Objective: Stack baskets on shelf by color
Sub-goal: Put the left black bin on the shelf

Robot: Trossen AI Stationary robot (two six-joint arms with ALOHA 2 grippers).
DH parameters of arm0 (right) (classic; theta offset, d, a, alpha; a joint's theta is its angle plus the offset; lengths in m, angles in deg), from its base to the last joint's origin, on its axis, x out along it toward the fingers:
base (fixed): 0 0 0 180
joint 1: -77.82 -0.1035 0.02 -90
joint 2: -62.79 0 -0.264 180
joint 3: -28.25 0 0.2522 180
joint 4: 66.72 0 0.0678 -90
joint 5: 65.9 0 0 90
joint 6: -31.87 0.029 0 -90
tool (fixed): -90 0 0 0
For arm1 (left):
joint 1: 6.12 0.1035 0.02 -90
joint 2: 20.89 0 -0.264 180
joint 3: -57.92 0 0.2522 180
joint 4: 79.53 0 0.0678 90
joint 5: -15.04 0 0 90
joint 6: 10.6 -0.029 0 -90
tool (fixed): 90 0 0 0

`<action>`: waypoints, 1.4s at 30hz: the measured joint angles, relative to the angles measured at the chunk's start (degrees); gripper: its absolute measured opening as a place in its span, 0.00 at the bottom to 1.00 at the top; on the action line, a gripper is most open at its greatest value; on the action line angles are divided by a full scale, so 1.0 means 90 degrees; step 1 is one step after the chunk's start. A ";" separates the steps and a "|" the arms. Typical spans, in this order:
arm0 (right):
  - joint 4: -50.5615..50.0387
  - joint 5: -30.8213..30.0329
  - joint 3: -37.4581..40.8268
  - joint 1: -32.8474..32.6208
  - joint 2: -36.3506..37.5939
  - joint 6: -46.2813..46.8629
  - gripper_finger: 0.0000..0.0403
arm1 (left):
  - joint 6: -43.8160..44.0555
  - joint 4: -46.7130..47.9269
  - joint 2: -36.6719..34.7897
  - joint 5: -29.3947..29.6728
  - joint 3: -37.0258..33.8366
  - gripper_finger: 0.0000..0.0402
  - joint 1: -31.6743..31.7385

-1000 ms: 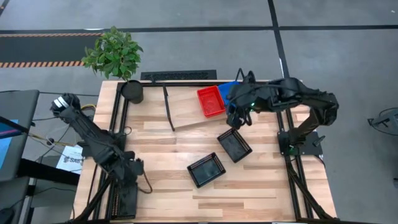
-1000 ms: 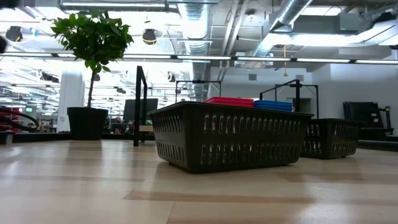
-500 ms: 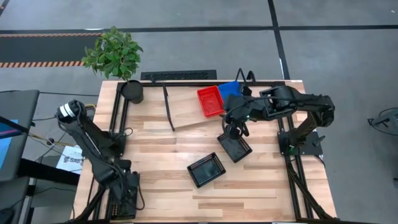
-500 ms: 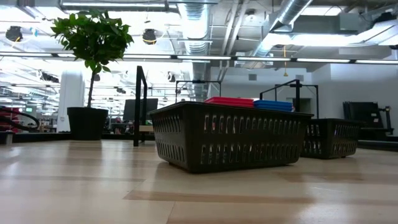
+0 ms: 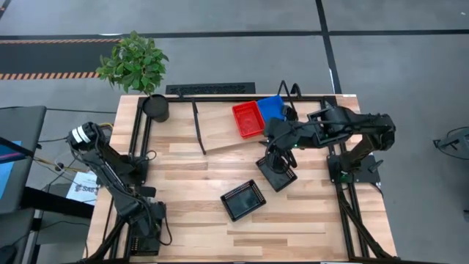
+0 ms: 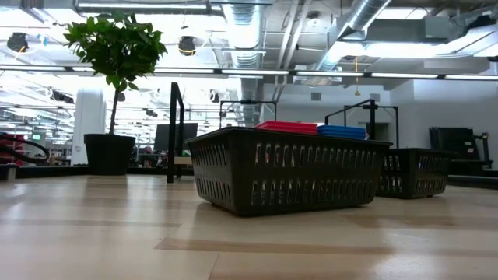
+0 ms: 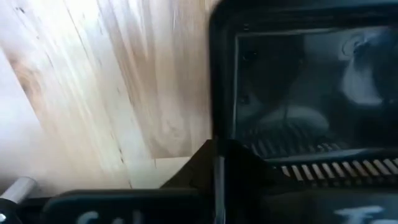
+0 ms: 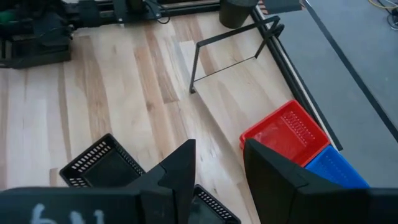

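Note:
On the light wooden shelf a red basket sits beside a blue basket at the board's right end. Two black baskets rest upright on the tabletop, one right of centre and one nearer the front. My right gripper stands open above the far rim of the first black basket, its fingers clear of it as far as shows. My left gripper is closing on the rim of a third black basket at the near left corner.
A potted plant with a dark pot stands at the far left corner. The shelf's black wire frame rises left of the board. Black rails run along the table's sides. Bare wood lies in the middle.
My right gripper has come away from the red and blue baskets on the shelf and gone toward the near edge and down, over the black basket. My left arm has gone down at the near left corner. The baskets have not moved.

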 joint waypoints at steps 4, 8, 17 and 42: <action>-0.0112 -0.0001 0.0000 -0.0128 0.0000 0.0066 0.39 | 0.0165 0.0015 -0.0007 -0.0039 0.0027 0.02 0.0125; -0.0453 -0.0001 0.0000 -0.0219 0.0005 0.0295 0.38 | 0.0212 0.0004 -0.0025 -0.0005 0.0293 0.00 0.0467; -0.0879 -0.0287 0.0000 -0.0471 0.0015 0.0488 0.37 | -0.0678 0.0979 -0.0374 0.1106 0.1440 0.00 0.1863; -0.1263 -0.0619 -0.0006 -0.0744 0.0347 0.1348 0.33 | -0.7277 0.0456 -0.0372 0.2380 0.5263 0.00 0.7964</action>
